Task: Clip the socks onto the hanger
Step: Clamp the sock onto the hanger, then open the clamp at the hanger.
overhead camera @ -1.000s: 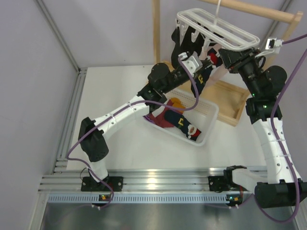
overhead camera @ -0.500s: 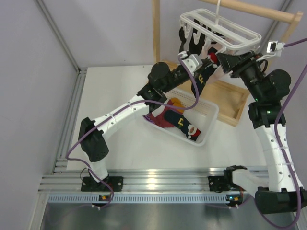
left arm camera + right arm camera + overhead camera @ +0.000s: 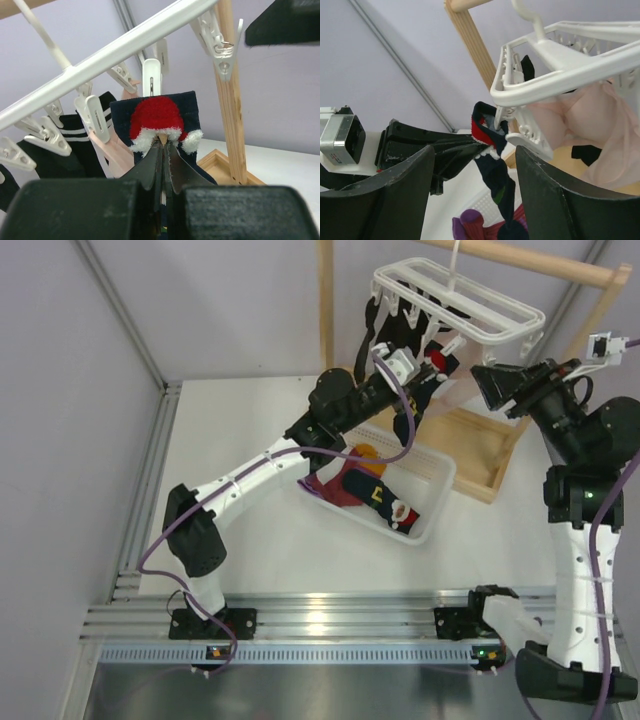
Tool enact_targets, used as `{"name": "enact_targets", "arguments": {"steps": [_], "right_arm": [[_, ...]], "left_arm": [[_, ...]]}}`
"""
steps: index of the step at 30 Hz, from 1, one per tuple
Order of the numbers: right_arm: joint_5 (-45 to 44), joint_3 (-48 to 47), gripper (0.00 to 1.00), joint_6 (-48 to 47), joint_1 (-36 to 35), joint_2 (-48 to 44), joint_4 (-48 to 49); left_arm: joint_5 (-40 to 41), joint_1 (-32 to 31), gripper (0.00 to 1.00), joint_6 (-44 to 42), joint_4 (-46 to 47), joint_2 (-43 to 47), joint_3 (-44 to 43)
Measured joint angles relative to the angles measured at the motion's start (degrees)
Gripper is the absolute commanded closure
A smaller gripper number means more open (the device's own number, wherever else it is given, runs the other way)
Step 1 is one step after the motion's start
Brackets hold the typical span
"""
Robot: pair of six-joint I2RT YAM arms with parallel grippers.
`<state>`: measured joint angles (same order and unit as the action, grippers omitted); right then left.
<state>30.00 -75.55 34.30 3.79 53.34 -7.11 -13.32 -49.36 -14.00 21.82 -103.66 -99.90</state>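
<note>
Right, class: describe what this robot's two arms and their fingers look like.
The left arm and right arm are alike: white tubular links joined by bulky black joints, with a purple cable looping alongside each. A small red light glows on the right arm. Each wrist carries a small silver-white camera box. The fingers are matte black and taper towards their tips.

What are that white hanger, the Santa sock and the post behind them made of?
The hanger looks like glossy white moulded plastic. The Santa sock seems knitted navy fabric with a fuzzy red-and-white patch. The post appears pale bare wood, showing grain.
</note>
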Motion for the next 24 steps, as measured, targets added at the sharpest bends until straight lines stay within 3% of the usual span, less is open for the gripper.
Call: {"name": "enact_targets", "arguments": {"steps": [10, 21, 24], "right_arm": [[15.74, -3.04, 0.34, 5.18, 16.68, 6.29, 5.86], [23.26, -3.61, 0.40, 11.45, 17.73, 15.21, 15.80], [24.28, -3.61, 0.42, 12.85, 16.83, 15.17, 18.71]], "left_arm": [[0.81, 2.27, 0.86, 3.61, -0.09, 0.02, 0.28], [0.13, 2.45, 0.63, 6.21, -0.26, 1.51, 2.29], [-0.79, 2.56, 0.62, 6.91, -0.39, 2.62, 3.65]]}}
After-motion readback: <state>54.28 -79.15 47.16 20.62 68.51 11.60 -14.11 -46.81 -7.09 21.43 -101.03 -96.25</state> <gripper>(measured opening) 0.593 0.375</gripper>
